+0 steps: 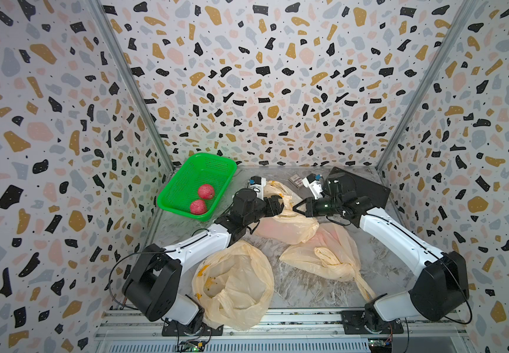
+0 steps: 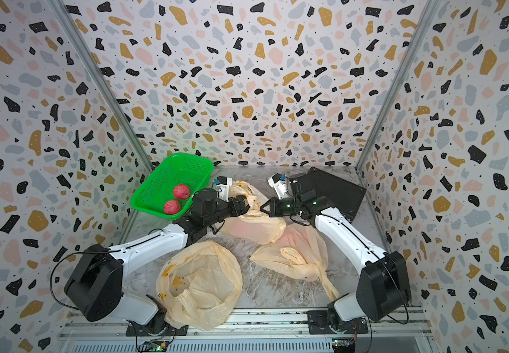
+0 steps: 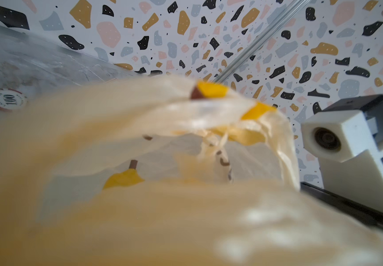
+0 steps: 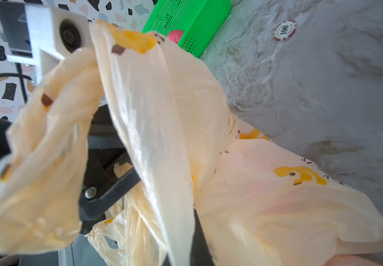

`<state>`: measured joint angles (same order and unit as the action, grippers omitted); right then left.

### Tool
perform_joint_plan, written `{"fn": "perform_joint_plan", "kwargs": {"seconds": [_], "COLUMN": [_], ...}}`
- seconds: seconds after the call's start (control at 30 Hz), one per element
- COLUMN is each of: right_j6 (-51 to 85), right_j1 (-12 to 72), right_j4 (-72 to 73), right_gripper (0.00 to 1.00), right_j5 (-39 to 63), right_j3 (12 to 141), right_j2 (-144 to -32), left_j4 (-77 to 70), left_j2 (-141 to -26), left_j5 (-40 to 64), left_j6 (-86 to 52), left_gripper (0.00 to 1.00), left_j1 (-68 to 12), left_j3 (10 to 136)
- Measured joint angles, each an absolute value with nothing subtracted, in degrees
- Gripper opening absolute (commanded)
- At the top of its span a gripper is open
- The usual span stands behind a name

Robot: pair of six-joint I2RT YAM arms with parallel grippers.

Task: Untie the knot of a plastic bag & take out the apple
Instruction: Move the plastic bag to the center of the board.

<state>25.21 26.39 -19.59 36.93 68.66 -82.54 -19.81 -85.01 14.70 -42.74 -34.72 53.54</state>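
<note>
Pinching plastic bag [image 4: 151,115]; chip [image 4: 285,30] reads 100.

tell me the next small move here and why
Probably pull the right hand away from the left hand: it is shut on a strip of the bag, whose top looks twisted, not yet undone, with pink showing through it.

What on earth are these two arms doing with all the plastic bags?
Both arms are working on a yellowish plastic bag at the middle of the table. The right gripper is shut on a strip of it. The left gripper is at its twisted handles, grip unclear. Something pinkish shows through the bag. Two red apples lie in the green basket. An open bag and a knotted bag lie nearer.
</note>
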Motion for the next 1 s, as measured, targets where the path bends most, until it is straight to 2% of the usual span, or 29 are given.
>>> {"fn": "perform_joint_plan", "kwargs": {"seconds": [0.03, 0.1, 0.17, 0.2, 0.37, 0.47, 0.53, 0.6, 0.83, 0.9, 0.93, 0.97, 1.0], "right_j6": [25.1, 24.8, 24.6, 24.6, 24.0, 22.6, 21.4, 20.3, 18.8, 18.7, 18.6, 18.6, 18.7], "right_j1": [26.4, 26.4, 26.4, 26.5, 26.5, 26.5, 26.5, 26.5, 26.5, 26.5, 26.5, 26.5, 26.4], "right_j4": [-19.8, -20.2, -20.2, -20.2, -20.4, -21.6, -22.4, -22.8, -23.9, -24.7, -25.3, -25.9, -26.7], "right_gripper": [0.00, 0.00, 0.00, 0.03, 0.46, 0.58, 0.60, 0.59, 0.40, 0.25, 0.08, 0.00, 0.00], "right_j5": [36.7, 36.5, 36.6, 36.7, 37.6, 37.6, 37.3, 36.7, 37.6, 38.6, 39.1, 39.7, 39.9], "right_j3": [68.8, 69.3, 70.0, 70.4, 71.1, 73.1, 75.3, 77.6, 83.7, 83.7, 83.7, 83.7, 83.7], "right_j2": [-82.5, -82.5, -82.5, -82.5, -82.7, -83.4, -84.2, -85.3, -92.2, -94.2, -95.1, -96.1, -96.8], "left_j4": [-19.7, -19.7, -19.8, -19.9, -19.6, -19.6, -19.0, -18.2, -14.8, -13.6, -12.9, -11.8, -10.7], "left_j2": [-85.0, -85.0, -85.0, -85.0, -85.3, -85.4, -85.3, -85.1, -83.0, -82.1, -81.7, -81.4, -81.2], "left_j5": [15.0, 15.7, 16.7, 17.2, 20.1, 21.7, 22.7, 23.8, 28.3, 29.3, 29.8, 30.4, 30.9], "left_j6": [-42.9, -43.1, -43.2, -43.2, -42.7, -42.6, -42.2, -41.4, -38.5, -37.5, -36.8, -36.1, -35.5], "left_gripper": [0.42, 0.26, 0.05, 0.00, 0.00, 0.00, 0.00, 0.00, 0.00, 0.00, 0.00, 0.00, 0.00], "left_j1": [-34.7, -34.7, -34.7, -34.7, -34.4, -34.1, -33.8, -33.7, -32.4, -31.6, -31.1, -30.5, -29.8], "left_j3": [53.5, 53.5, 53.5, 53.5, 54.4, 54.5, 54.5, 54.5, 54.5, 54.5, 54.5, 54.7, 54.9]}}
